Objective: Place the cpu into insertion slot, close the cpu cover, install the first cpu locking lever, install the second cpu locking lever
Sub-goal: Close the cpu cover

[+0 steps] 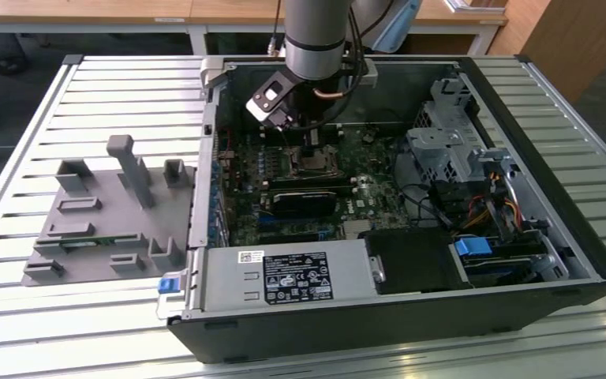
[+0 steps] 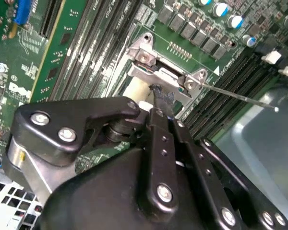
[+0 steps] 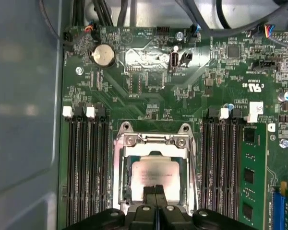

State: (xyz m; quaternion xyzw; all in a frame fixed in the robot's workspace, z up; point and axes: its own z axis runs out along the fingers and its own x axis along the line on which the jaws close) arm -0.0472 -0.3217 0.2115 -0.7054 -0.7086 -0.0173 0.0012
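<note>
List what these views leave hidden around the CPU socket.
- First wrist view: the black gripper covers the near edge of the silvery-grey square cpu and of the thin silvery metal cpu cover.
- Second wrist view: the gripper's body hides most of the cover.
- Exterior view: the small square black insertion slot is too small to show its contents.

Silvery cpu (image 3: 156, 173) sits in insertion slot (image 3: 126, 180) beneath lowered cpu cover (image 3: 118, 172).

cpu (image 3: 156, 173) top silvery-grey; cpu cover (image 3: 122, 172) silver; circuit board (image 3: 149, 96) green; memory slots (image 3: 86, 167) black; end effector (image 3: 156, 190) black.
</note>
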